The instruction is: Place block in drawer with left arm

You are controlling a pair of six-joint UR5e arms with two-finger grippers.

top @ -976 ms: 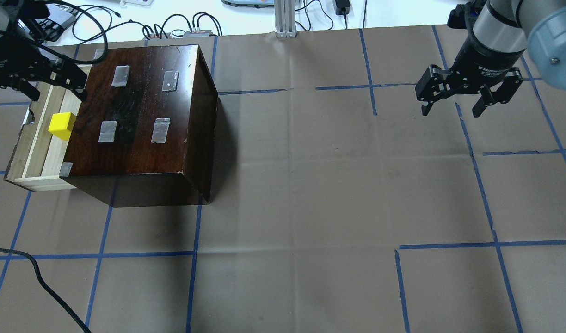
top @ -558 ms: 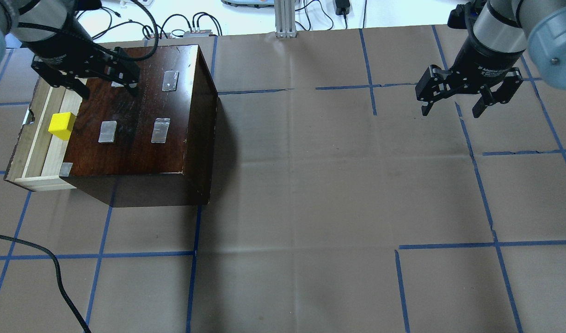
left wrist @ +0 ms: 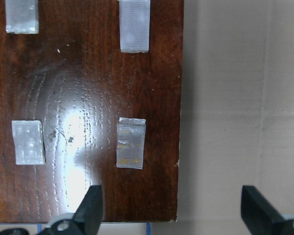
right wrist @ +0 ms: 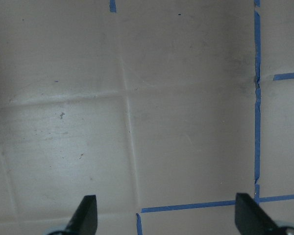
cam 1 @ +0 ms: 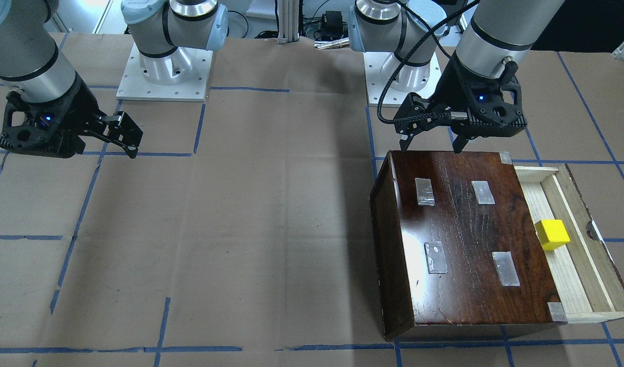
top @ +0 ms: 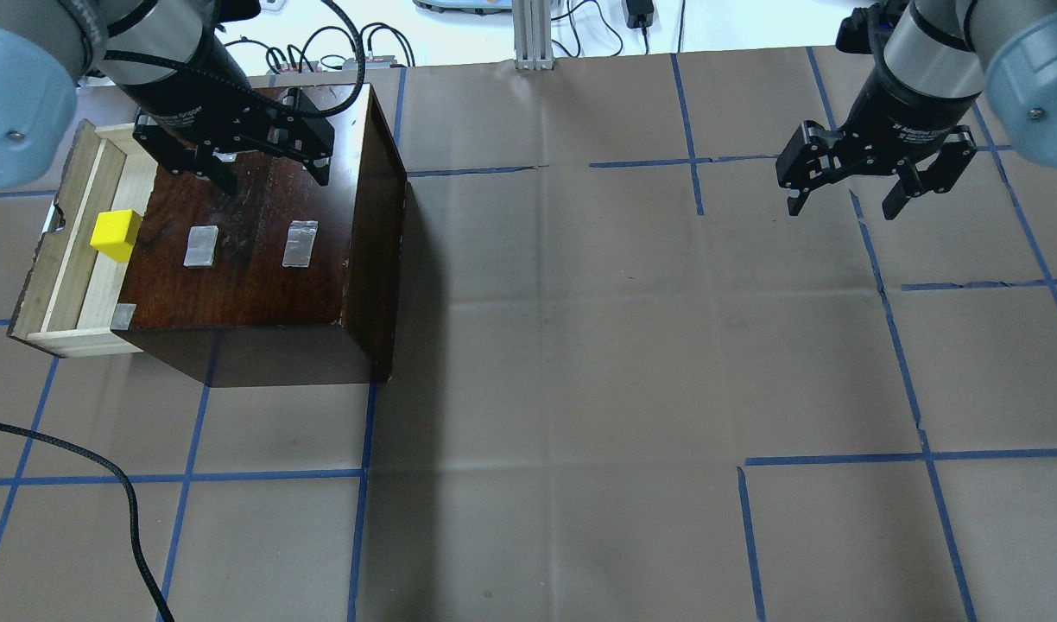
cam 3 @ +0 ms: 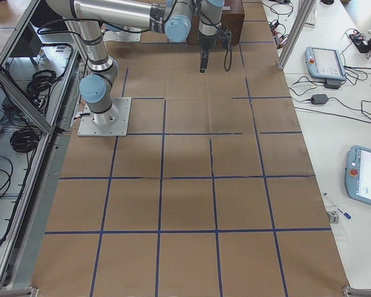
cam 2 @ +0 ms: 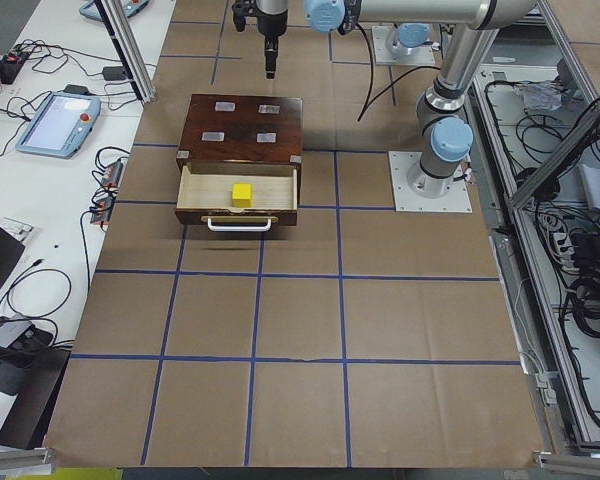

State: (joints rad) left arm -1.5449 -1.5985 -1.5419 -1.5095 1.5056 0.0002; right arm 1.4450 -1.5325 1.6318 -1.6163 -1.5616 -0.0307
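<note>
The yellow block (top: 116, 235) lies in the open pale-wood drawer (top: 66, 276), pulled out of the dark brown cabinet (top: 261, 276). The block also shows in the front view (cam 1: 552, 234) and the left side view (cam 2: 242, 194). My left gripper (top: 274, 181) is open and empty. It hangs over the cabinet's dark top, well apart from the block. In its wrist view (left wrist: 171, 215) I see the cabinet top (left wrist: 88, 98) and its grey tape patches. My right gripper (top: 839, 212) is open and empty over bare table paper at the other side.
A black cable (top: 105, 484) hangs from my left arm above the brown paper, below the cabinet in the overhead view. Blue tape lines (top: 926, 456) grid the table. Cables and a metal post (top: 533, 34) stand along the edge past the cabinet.
My left gripper has moved, still open, from above the drawer's end rightward to above the cabinet top. The block has stayed in the drawer. The right arm has not moved.
</note>
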